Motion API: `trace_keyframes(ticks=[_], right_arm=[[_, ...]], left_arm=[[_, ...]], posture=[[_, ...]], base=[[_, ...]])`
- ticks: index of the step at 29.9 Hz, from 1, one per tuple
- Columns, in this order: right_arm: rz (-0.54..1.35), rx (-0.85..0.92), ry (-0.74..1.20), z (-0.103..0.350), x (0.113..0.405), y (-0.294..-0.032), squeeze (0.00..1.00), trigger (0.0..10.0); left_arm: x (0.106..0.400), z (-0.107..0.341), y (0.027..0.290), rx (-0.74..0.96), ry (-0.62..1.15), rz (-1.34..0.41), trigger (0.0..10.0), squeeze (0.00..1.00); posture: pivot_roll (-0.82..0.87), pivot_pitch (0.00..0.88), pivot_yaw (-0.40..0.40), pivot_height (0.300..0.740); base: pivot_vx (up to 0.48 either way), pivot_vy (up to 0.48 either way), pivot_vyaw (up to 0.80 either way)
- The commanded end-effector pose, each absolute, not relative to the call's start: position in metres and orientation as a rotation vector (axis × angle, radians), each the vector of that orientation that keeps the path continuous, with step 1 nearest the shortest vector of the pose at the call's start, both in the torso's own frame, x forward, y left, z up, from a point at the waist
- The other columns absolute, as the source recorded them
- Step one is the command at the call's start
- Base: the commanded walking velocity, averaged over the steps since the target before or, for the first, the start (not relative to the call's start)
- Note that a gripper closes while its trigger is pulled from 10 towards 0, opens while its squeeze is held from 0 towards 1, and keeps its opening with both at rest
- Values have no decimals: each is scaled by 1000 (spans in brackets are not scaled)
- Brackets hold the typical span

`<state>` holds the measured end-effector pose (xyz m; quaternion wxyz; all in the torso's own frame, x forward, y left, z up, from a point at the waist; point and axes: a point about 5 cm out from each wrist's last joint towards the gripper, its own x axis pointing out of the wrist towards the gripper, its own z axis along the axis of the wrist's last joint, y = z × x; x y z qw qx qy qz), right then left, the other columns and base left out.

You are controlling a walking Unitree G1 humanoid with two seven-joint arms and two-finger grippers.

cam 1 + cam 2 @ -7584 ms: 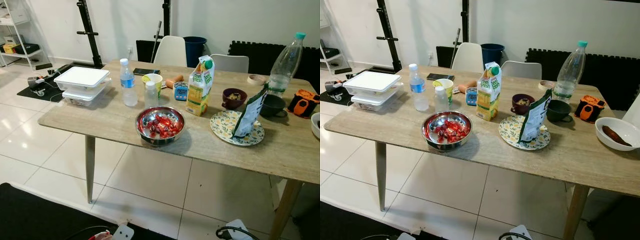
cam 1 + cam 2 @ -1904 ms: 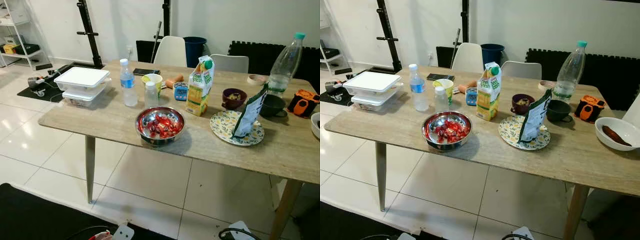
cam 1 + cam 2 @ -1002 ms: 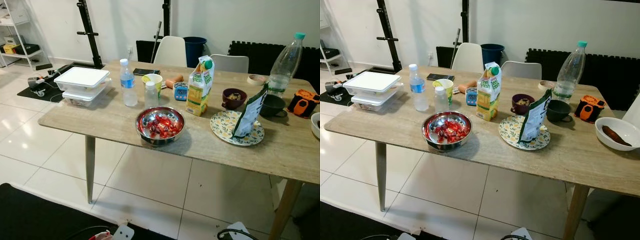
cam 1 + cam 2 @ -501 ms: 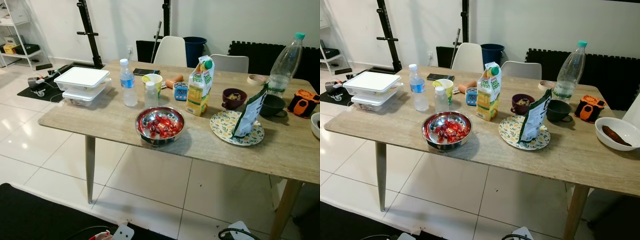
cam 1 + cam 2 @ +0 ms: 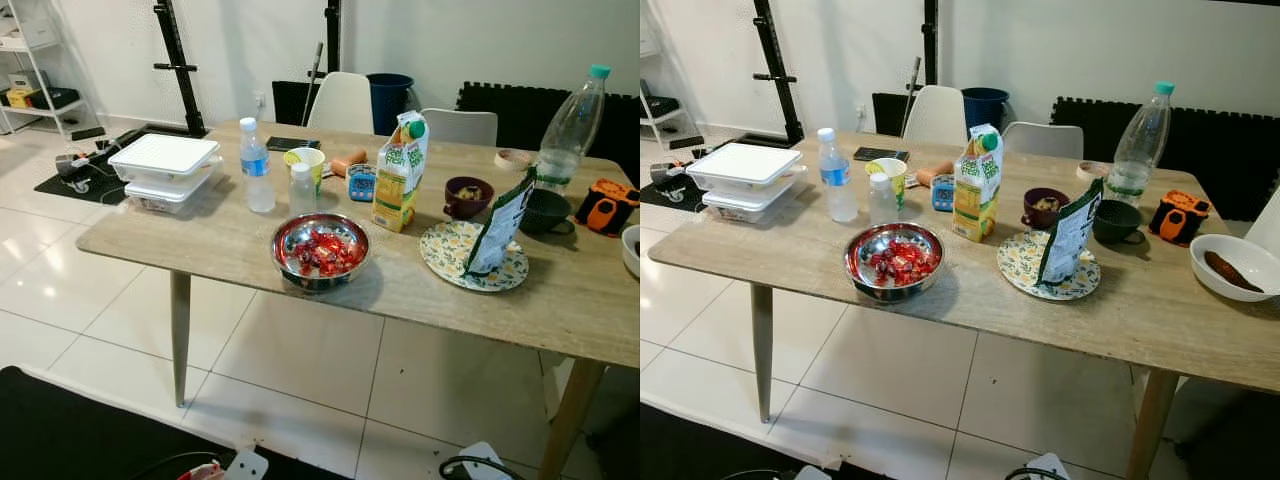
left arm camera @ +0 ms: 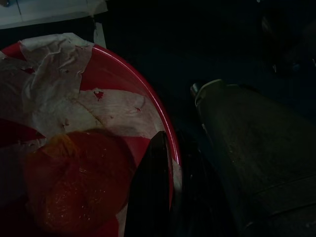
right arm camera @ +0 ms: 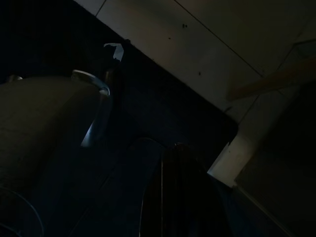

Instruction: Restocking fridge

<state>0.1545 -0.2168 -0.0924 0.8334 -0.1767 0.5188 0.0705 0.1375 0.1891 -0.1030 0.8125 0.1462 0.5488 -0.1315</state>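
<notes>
A tall yellow and green juice carton [image 5: 401, 172] with a green cap is seen standing upright near the middle of a long pale wood-grain table [image 5: 240, 240]. Just in front of it sits a shiny round steel bowl [image 5: 320, 252] filled with red-wrapped sweets. To the carton's left are placed a small clear plastic water bottle [image 5: 257, 167] with a blue label, a shorter white-capped bottle [image 5: 302, 189] and a paper cup [image 5: 307, 160]. Two stacked white lidded boxes [image 5: 164, 170] rest at the table's left end. To the carton's right, a dark snack bag [image 5: 497, 222] stands on a round patterned plate [image 5: 453, 254], with a small maroon bowl [image 5: 468, 196] and a large clear bottle [image 5: 570, 126] with a teal cap behind. In the dim left wrist view, a black finger of the left gripper [image 6: 150, 197] lies against the rim of a red basin [image 6: 163, 123] holding crumpled white paper and something orange. The right gripper [image 7: 173, 197] hangs over dark floor. Whether either pair of jaws is parted cannot be told.
</notes>
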Motion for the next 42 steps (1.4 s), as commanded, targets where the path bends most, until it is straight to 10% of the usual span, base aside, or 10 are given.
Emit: trace_keyframes(ticks=[1,42], right_arm=[[150,-379,1103,-92,155,-218,0,10000],[146,-389,1107,-93,154,-218,0,10000]], left_arm=[[134,-104,186,319,1180,-296,10000,0],[136,-104,185,311,1176,-296,10000,0]], posture=[[-76,0,-5,740],[-73,0,-6,740]], base=[[0,0,0],[0,0,0]])
